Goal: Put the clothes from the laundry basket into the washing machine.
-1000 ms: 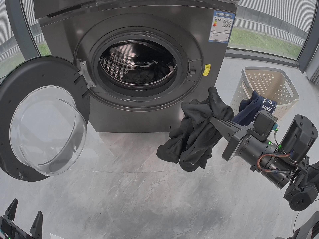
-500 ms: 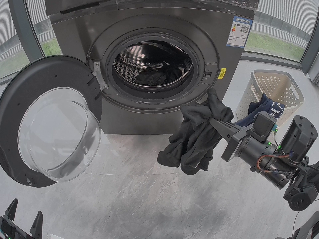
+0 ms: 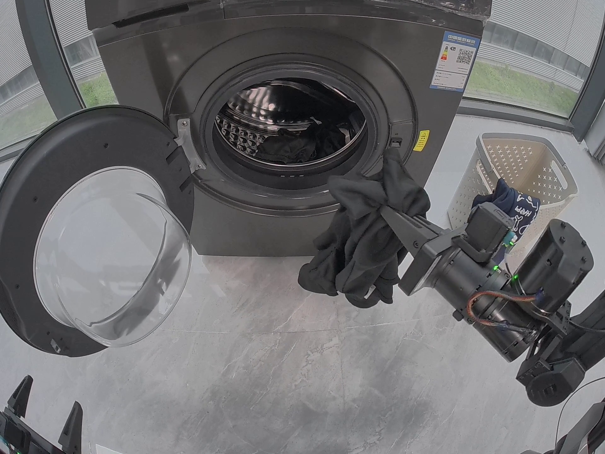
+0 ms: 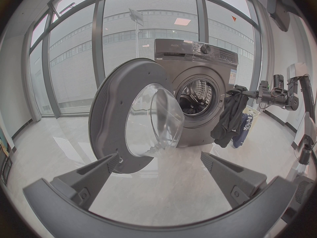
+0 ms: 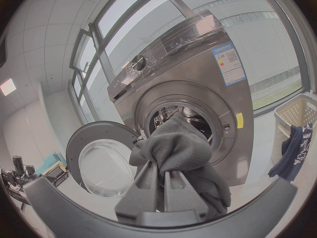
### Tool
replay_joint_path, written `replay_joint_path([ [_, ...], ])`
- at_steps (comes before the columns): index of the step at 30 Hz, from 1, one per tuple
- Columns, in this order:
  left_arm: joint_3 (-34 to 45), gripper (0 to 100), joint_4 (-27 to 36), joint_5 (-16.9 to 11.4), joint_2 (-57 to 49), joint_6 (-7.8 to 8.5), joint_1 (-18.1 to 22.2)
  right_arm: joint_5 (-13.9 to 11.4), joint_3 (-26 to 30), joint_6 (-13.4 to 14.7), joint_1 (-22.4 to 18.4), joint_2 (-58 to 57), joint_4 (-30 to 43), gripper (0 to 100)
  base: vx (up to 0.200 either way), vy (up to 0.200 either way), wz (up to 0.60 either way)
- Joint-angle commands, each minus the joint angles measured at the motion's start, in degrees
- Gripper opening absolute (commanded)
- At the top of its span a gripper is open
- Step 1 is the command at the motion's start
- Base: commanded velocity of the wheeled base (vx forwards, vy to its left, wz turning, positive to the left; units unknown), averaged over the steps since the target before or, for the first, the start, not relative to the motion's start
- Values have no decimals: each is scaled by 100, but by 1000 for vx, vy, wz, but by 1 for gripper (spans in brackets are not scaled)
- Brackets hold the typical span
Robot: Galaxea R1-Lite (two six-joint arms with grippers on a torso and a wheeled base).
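1. My left gripper (image 3: 49, 411): low at the near left, above the floor (image 3: 252, 360). Fingers spread wide apart, nothing between them.

2. Door (image 3: 94, 228): round, with a dark rim and a bulging clear glass bowl. It is swung fully open, to the left of the machine, and hinged at the left edge of the opening.

3. Washing machine (image 3: 283, 39): dark grey front-loader at far centre. It stands on the grey marbled floor in front of tall windows (image 3: 535, 64). There is a label on its upper right front and a small yellow sticker just right of the opening.

4. Drum (image 3: 252, 111): open and of shiny metal. Dark clothes (image 3: 287, 147) lie in a heap at its bottom.

5. Black garment (image 3: 359, 241): bunched and hanging in the air just in front of the lower right rim of the opening, outside the drum. Its loose ends dangle below my grip.

6. My right gripper (image 3: 394, 219): clamped on the upper fold of the black garment, cloth pinched between both fingers. The arm comes in from the near right and points toward the opening.

7. Laundry basket (image 3: 554, 171): pale perforated plastic, on the floor at the far right, beside the machine.

8. Navy garment (image 3: 517, 203): white print, draped over the basket's near rim, partly inside and partly hanging outside.
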State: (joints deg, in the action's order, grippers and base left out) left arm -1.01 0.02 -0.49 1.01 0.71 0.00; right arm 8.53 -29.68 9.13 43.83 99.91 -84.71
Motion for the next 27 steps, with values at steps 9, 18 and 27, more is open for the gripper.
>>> replay_joint_path([
  [9,-716,100,-512,-777,1129,-255,-62,-10,-1162,1,153,740,-72,0,0,0,0],
  [18,-778,100,-1207,-2403,2659,-150,-158,-97,-1540,19,144,916,-37,0,0,0,0],
  [27,-874,100,-2912,-2606,4891,-132,-1055,-229,-1953,19,47,1144,-10,0,0,0,0],
])
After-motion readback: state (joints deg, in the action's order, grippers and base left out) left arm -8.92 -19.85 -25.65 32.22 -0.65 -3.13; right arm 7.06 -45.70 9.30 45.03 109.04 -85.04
